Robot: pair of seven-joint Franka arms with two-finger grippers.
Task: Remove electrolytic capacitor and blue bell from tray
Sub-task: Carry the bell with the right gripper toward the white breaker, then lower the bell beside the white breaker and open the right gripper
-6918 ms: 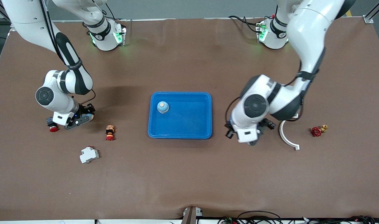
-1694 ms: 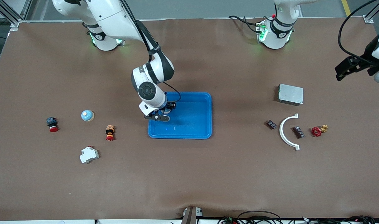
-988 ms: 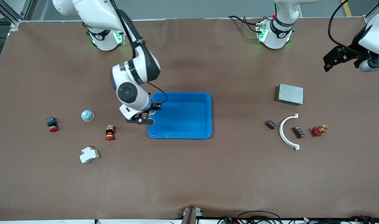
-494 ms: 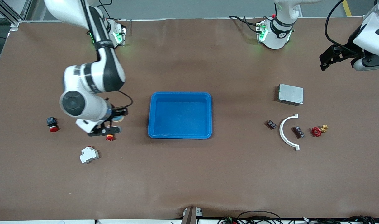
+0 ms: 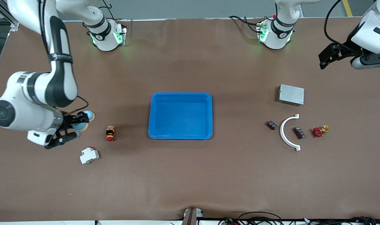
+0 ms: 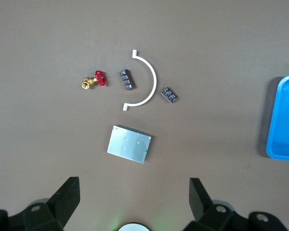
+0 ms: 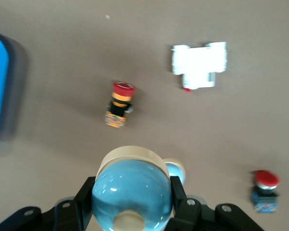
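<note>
The right gripper [image 5: 78, 127] is up over the table at the right arm's end. Its two fingers are clamped on a blue bell [image 5: 78, 126]. The right wrist view shows the bell [image 7: 132, 190] squeezed between the black fingers [image 7: 84, 204]. A second bell [image 5: 90, 115] sits on the table, partly under the held one.

The blue tray [image 5: 180, 93] is in the middle of the table. A striped button [image 5: 110, 132] lies at about 9 o'clock from the tray. A white switch [image 5: 89, 155] lies at about 7 o'clock from that button. The right wrist view also shows a red button [image 7: 266, 190] on the table near the second bell [image 7: 177, 171].

The left gripper [image 5: 325, 59] waits high over the left arm's end of the table. Its fingers [image 6: 70, 192] are wide apart and hold nothing.

A silver box [image 5: 291, 94] lies at 3 o'clock from the tray. A white arc [image 5: 285, 137] lies at about 6 o'clock from the box. One capacitor [image 5: 272, 125] lies just outside the arc, on the tray's side. The other capacitor [image 5: 299, 132] lies inside the curve. A red valve [image 5: 318, 132] lies at 3 o'clock from it.
</note>
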